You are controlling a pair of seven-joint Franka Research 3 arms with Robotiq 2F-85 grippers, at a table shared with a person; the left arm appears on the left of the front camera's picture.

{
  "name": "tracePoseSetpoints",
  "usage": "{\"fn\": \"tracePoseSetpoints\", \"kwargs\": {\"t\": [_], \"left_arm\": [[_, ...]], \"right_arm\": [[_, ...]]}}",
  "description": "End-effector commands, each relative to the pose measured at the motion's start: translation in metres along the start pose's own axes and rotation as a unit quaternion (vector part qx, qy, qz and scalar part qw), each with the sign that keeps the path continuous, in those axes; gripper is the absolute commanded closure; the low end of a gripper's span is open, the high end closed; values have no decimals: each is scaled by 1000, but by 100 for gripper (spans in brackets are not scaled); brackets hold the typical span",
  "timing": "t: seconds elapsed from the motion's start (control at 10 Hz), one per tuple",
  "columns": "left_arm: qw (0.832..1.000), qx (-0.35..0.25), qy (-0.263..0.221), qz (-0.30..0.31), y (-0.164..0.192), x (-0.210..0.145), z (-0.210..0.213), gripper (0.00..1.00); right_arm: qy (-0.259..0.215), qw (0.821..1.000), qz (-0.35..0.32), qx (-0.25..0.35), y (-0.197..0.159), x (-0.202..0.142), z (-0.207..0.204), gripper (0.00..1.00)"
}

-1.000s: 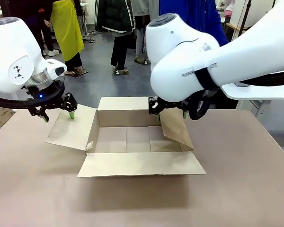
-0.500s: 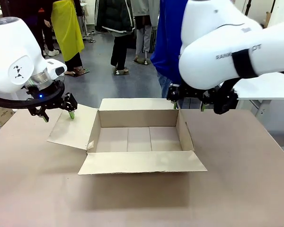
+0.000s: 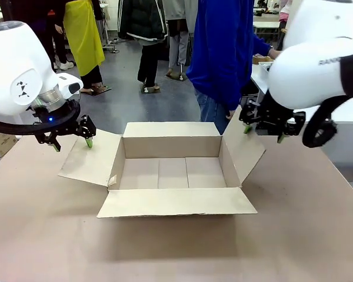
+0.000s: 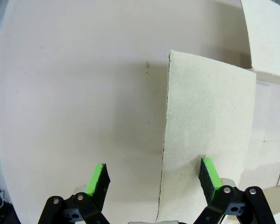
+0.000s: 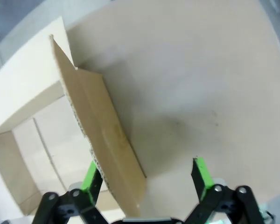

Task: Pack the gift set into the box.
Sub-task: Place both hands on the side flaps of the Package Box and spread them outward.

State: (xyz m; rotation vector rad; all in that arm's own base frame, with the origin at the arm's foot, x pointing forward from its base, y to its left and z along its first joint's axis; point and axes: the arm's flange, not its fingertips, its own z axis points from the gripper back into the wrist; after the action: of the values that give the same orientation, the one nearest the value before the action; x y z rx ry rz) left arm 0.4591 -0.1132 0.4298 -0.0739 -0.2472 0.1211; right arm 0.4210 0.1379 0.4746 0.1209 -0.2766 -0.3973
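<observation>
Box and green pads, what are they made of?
The box looks like brown corrugated cardboard, dull and matte: tiny wavy ridges show along the cut edge of its flap. The pads look like soft rubber or plastic, bright green without shine; the pictures can't settle which.

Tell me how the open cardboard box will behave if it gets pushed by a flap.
The box is empty, so it is probably light and would slide on the table rather than resist. Its right flap stands half-raised on a crease, so a push there would likely fold the flap first.
</observation>
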Motion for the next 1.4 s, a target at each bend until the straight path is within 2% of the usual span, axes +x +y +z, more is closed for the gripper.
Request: {"fn": "tracePoseSetpoints", "kwargs": {"t": [0.0, 0.1, 0.2, 0.3, 1.3], "left_arm": [[1000, 9, 0, 6, -1, 0, 2, 0], [1000, 9, 0, 6, -1, 0, 2, 0], [1000, 9, 0, 6, -1, 0, 2, 0], [1000, 9, 0, 6, -1, 0, 2, 0], [1000, 9, 0, 6, -1, 0, 2, 0]], "right_arm": [[15, 998, -9, 58, -35, -3, -20, 0], [28, 996, -11, 79, -45, -2, -37, 0], [52, 996, -11, 73, -51, -2, -57, 0], [14, 999, -23, 39, -35, -1, -21, 0], [14, 999, -23, 39, -35, -1, -21, 0]]}}
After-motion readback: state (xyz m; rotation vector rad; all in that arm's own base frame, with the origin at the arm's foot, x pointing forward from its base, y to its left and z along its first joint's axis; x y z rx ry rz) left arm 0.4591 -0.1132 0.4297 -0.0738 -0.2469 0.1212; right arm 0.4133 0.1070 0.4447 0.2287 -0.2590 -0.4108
